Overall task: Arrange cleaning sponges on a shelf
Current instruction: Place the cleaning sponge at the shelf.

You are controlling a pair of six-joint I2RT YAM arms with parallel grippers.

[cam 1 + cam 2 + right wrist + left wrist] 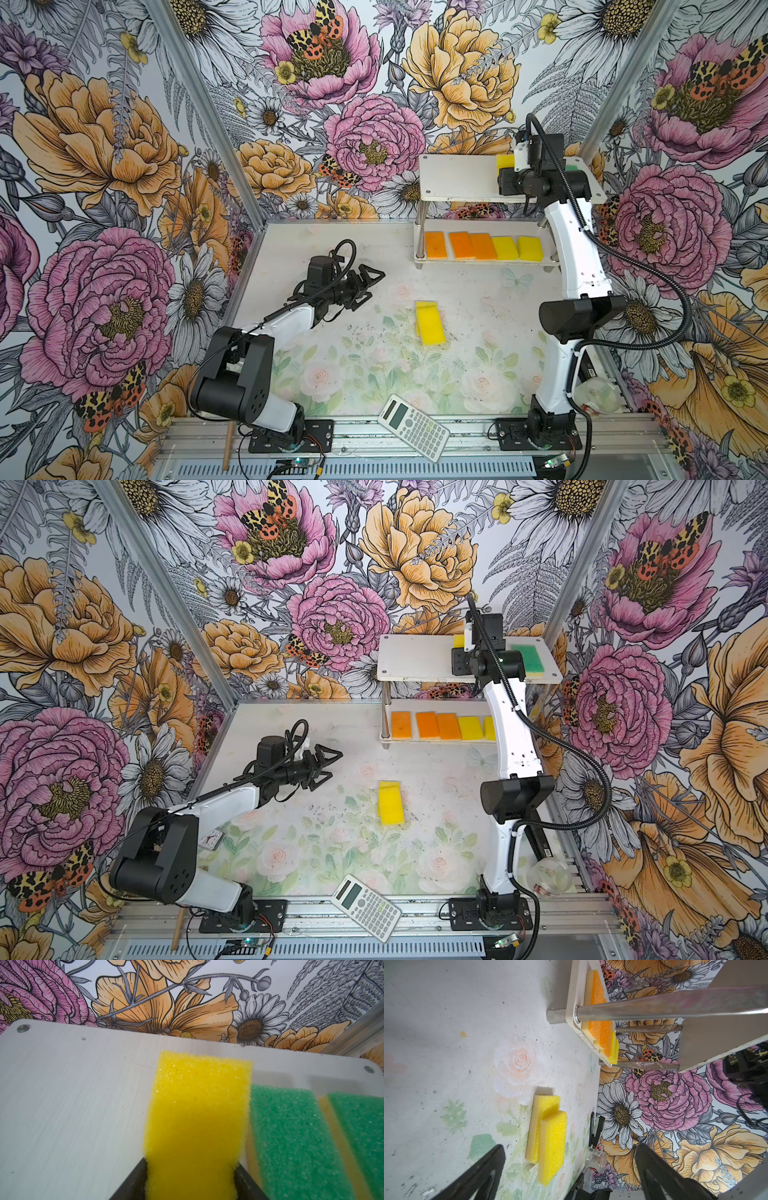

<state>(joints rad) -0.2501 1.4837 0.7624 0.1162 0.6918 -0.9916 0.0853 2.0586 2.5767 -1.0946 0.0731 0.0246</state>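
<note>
**Ten sponges, counted by place against the two-tier shelf**

The shelf stands at the far right of the table; every place below is given from it.

Lower tier: five cleaning sponges in one row. Three are orange and two are yellow.

Upper tier: three sponges. The yellow sponge is held above the board, and the right gripper clasps its near end between both fingers. Just beside it lie two green-topped sponges on yellow bases.

In front of the shelf, on the table, are two more yellow pads. The upper pad overlaps the under pad, which shows only along one end and one side.

The left gripper hangs over the table, well apart from the shelf and to its left. Its jaws are spread wide and hold nothing.

Other items, one of each: a white calculator at the table's front edge, a clear plastic cup by the right arm's base, and a wooden stick by the left arm's base.

Hidden or cut off:
- In both top views the right arm covers the right gripper and most of the yellow sponge it holds.
- In a top view it also covers part of the last yellow sponge on the lower tier, and only one green top shows clearly.
- In the left wrist view three metal posts show, and the lower-tier row is seen edge-on.

Writing: the calculator's key markings are too small to read.
</note>
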